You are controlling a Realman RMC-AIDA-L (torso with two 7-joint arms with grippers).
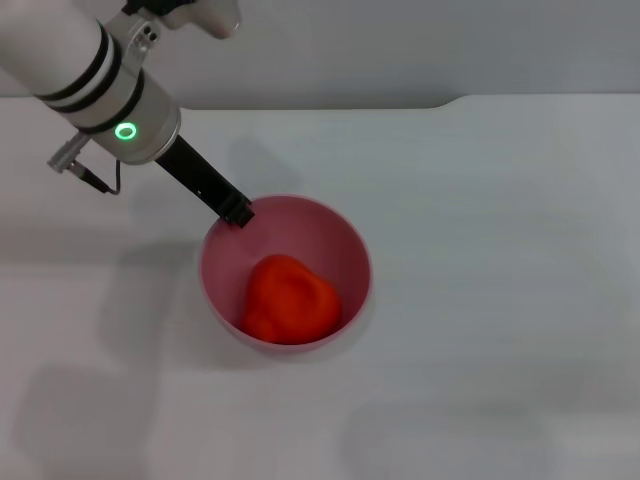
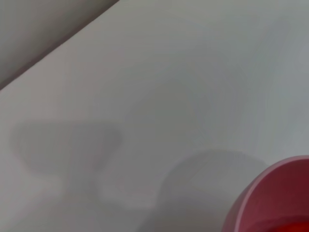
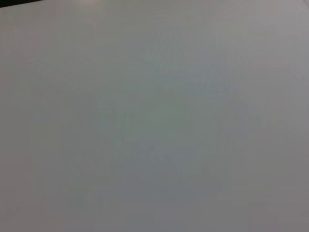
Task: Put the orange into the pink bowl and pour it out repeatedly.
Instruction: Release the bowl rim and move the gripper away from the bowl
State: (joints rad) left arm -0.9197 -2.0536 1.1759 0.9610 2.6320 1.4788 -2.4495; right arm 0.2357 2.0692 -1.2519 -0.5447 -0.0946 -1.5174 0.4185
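Note:
The pink bowl (image 1: 362, 262) is held upright above the white table, a little left of centre in the head view. The orange (image 1: 290, 300) lies inside it, toward the near side. My left gripper (image 1: 238, 211) reaches down from the upper left, and its black fingers are closed together on the bowl's far-left rim. The left wrist view shows part of the bowl's rim (image 2: 260, 193) with a sliver of the orange (image 2: 295, 227) inside it. My right gripper is out of view; its wrist view shows only bare table.
The white table (image 1: 500, 200) stretches around the bowl on all sides. Its far edge (image 1: 300, 106) runs across the top of the head view, with a grey wall behind.

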